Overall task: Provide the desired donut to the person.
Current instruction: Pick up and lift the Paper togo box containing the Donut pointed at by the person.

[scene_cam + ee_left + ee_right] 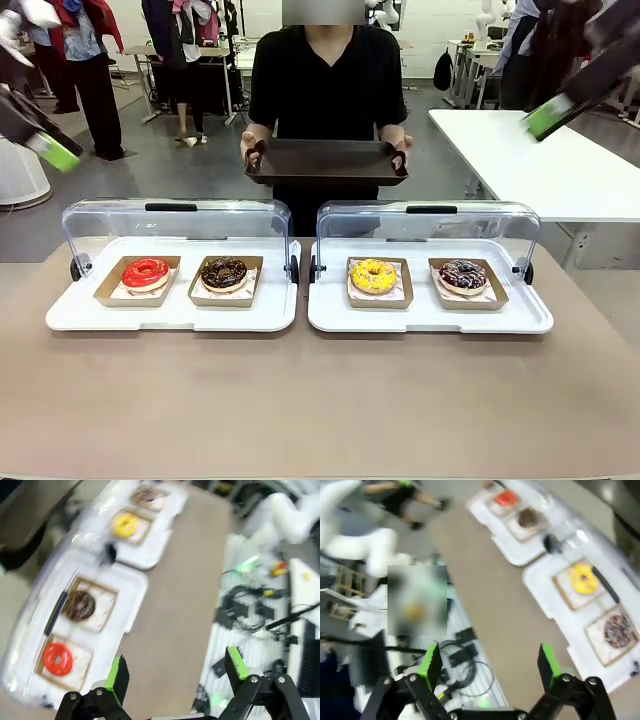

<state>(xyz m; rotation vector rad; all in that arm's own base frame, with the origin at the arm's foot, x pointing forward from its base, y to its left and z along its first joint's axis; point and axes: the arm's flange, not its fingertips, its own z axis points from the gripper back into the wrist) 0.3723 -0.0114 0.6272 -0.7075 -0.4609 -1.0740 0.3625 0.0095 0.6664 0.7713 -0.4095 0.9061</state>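
Four boxed donuts (pixel 374 276) lie in a row before the standing person (pixel 327 80).

My fingers (pixel 116 679) are black with green pads (pixel 235 663). White trays (pixel 170 318) carry a red donut (pixel 146 271), a dark brown donut (pixel 223 271), a yellow donut (pixel 374 275) and a dark donut (pixel 462 274) with pale speckles; the surface (pixel 300 400) is tan

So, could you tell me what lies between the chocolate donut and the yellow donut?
In the front view: the facing rims of the left tray and right tray, a black lid hinge on each, and a thin strip of table.
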